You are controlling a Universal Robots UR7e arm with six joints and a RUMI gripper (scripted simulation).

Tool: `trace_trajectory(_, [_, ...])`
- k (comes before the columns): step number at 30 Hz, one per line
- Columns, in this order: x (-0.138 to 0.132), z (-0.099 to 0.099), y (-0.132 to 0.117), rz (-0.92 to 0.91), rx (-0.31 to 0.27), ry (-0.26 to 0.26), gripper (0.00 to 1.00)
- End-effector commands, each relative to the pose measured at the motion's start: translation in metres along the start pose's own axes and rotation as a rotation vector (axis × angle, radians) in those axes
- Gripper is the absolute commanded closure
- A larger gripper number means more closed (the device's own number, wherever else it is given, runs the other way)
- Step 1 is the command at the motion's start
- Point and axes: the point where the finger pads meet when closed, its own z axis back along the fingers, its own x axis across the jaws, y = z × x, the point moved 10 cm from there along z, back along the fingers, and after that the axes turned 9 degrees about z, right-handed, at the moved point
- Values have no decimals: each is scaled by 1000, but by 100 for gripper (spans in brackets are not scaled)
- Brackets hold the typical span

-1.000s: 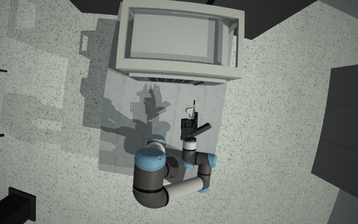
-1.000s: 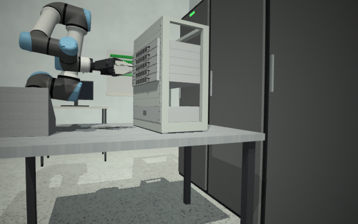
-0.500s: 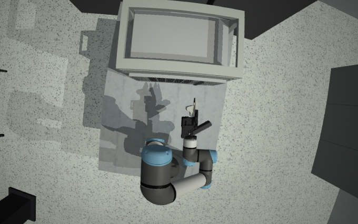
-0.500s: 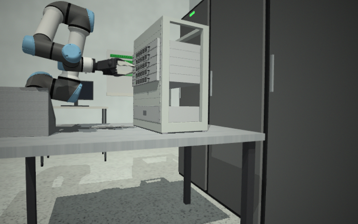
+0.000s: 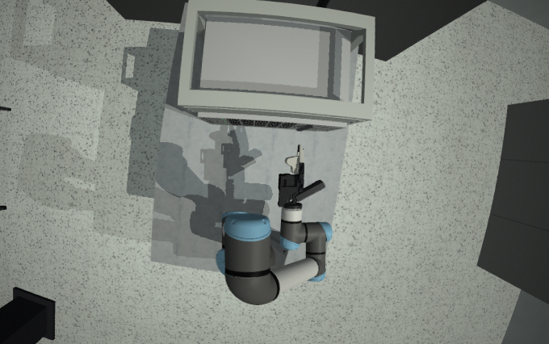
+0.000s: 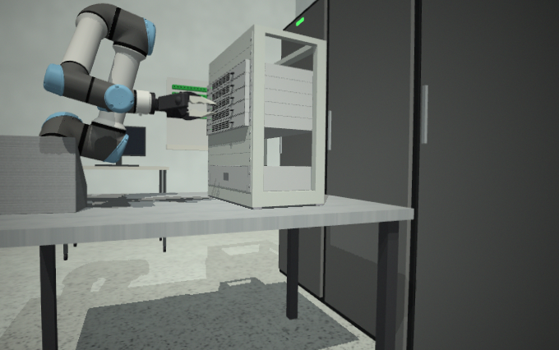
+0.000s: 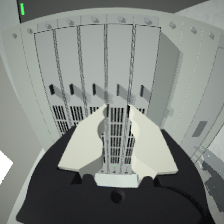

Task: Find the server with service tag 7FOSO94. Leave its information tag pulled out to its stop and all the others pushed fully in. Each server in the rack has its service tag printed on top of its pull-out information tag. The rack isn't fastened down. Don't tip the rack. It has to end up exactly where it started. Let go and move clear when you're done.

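Pale grey, the tall open-framed rack (image 5: 275, 98) (image 6: 284, 198) stands ahead of the black gripper with cream fingers (image 5: 299, 146) (image 6: 214, 108) in the top view, a gap lying between them; the claw's long axis points at the rack front. From the exterior, the stack of flat grey servers with black grilles (image 6: 229, 99) (image 7: 117, 60) lies straight beyond the fingertips, some above and some below them. At the wrist, the fingers stand narrowly apart with nothing held, one server's grille directly ahead between them. No service tag is readable, so which server is 7FOSO94 I cannot tell; probably the coming move needs a tag's edge lined up between the tips
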Motion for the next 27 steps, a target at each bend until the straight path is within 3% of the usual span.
trace_trajectory(1, [-1, -9, -1, 2, 11, 1, 85])
trace_trajectory(16, [-1, -32, -1, 2, 12, 1, 85])
trace_trajectory(27, [-1, -36, -1, 2, 12, 1, 85])
